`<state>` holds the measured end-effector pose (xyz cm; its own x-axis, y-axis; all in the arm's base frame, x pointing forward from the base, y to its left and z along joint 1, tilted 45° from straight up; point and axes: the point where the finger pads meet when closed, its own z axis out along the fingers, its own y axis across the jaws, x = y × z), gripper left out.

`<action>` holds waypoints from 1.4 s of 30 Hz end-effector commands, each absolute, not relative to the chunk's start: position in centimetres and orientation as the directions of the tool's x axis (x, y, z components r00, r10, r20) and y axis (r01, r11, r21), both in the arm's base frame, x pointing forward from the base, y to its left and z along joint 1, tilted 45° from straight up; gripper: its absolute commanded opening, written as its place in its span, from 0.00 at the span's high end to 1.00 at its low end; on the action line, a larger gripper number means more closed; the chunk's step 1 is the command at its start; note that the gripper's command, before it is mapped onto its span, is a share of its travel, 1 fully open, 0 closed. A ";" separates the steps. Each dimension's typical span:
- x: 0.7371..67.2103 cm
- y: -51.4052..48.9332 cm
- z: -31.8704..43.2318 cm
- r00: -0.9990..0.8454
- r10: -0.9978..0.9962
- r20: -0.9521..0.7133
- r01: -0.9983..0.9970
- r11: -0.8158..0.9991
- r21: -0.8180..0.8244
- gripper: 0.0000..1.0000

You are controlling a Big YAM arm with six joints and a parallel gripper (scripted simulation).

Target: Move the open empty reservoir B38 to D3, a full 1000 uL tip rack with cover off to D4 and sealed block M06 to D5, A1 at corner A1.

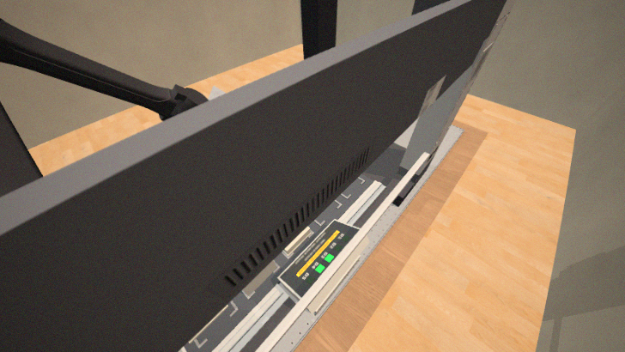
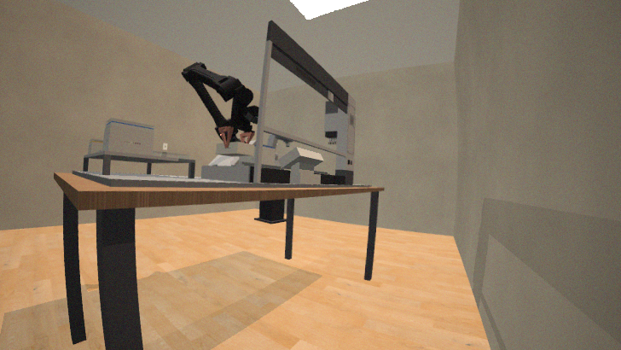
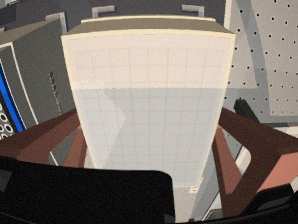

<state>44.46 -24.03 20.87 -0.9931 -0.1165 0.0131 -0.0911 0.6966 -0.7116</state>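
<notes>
My gripper [image 3: 149,110] [image 2: 235,138] is shut on the long sides of the sealed deep-well block M06 [image 3: 153,90] [image 2: 233,150], a pale block with a flat top showing a faint grid. It points straight down and holds the block level just over the deck. Two grey corner brackets [image 3: 103,11] [image 3: 193,10] show past the block's far end. A tip rack [image 3: 33,76] with a blue label stands close on the block's left. In the top view only the arm [image 1: 87,78] shows; the gripper and block are hidden behind the machine's dark panel [image 1: 218,183].
The gantry post [image 2: 262,108] stands right beside the gripper. The shelf [image 2: 139,157] with a grey box [image 2: 129,137] is off to the left. A status display [image 1: 318,257] sits on the deck's front. Perforated base plate [image 3: 266,30] lies to the block's right.
</notes>
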 end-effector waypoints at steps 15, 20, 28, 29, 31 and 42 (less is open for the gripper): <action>45.3 -25.5 19.0 -0.990 -0.139 0.013 -0.106 0.693 -0.713 1.00; 45.0 -26.8 19.3 -0.992 -0.123 -0.004 -0.083 0.690 -0.719 1.00; 45.6 -26.1 20.0 -0.991 -0.132 -0.017 -0.079 0.687 -0.722 1.00; 45.6 -26.1 20.0 -0.991 -0.132 -0.017 -0.079 0.687 -0.722 1.00; 45.6 -26.1 20.0 -0.991 -0.132 -0.017 -0.079 0.687 -0.722 1.00; 45.6 -26.1 20.0 -0.991 -0.132 -0.017 -0.079 0.687 -0.722 1.00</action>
<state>44.61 -26.52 18.50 -0.9932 -0.1155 0.0148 -0.0916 0.6964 -0.7118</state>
